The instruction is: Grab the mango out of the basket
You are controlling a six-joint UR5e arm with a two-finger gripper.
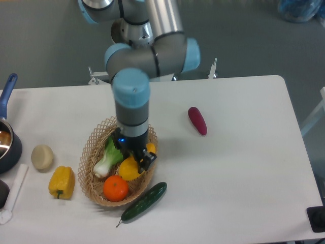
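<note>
Now claw (138, 158) clamped on mango (131, 168) inside basket (89, 152), orange (116, 188) just beside.

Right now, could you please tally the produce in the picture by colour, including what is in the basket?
Yellow: 2, the mango and bell pepper
Orange: 1, the orange
Green: 2, the bok choy and cucumber
Purple-red: 1, the eggplant
Beige: 1, the potato
Total: 7
</note>
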